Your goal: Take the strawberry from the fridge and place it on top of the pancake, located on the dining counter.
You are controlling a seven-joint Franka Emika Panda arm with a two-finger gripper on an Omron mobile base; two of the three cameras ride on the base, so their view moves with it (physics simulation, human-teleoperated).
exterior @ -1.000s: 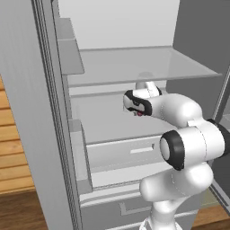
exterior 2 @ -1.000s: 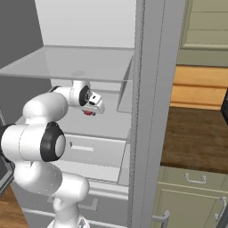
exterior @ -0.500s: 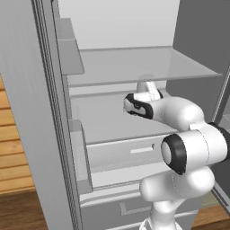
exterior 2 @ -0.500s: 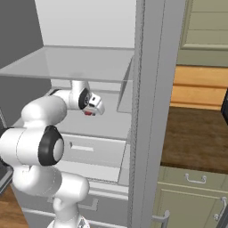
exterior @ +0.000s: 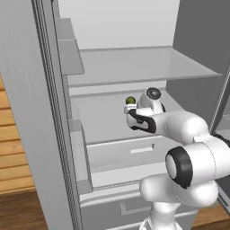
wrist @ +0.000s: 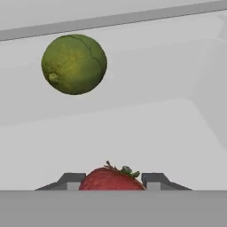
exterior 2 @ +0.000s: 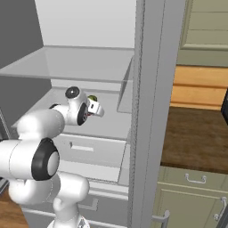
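Note:
My gripper (wrist: 113, 182) is shut on the strawberry (wrist: 111, 179), whose red body and green top show between the two dark fingertips. The hand is inside the open fridge (exterior: 134, 67), just above the pale middle shelf (exterior 2: 111, 127). My gripper (exterior: 128, 111) points down toward the shelf in the left base view. From the right base view the gripper (exterior 2: 99, 110) sits near the shelf's middle. The pancake and the dining counter are out of view.
A green lime (wrist: 74, 64) lies on the same shelf just beyond the gripper, lime (exterior: 130, 100), lime (exterior 2: 92, 98). The open fridge door with bins (exterior: 72, 54) stands at the left. A drawer (exterior: 134, 152) lies below. A brown-topped green cabinet (exterior 2: 191, 178) is at the right.
The hand has drawn slightly back and down with the strawberry in it, and the elbow has dropped. The lime now shows behind the hand in both base views.

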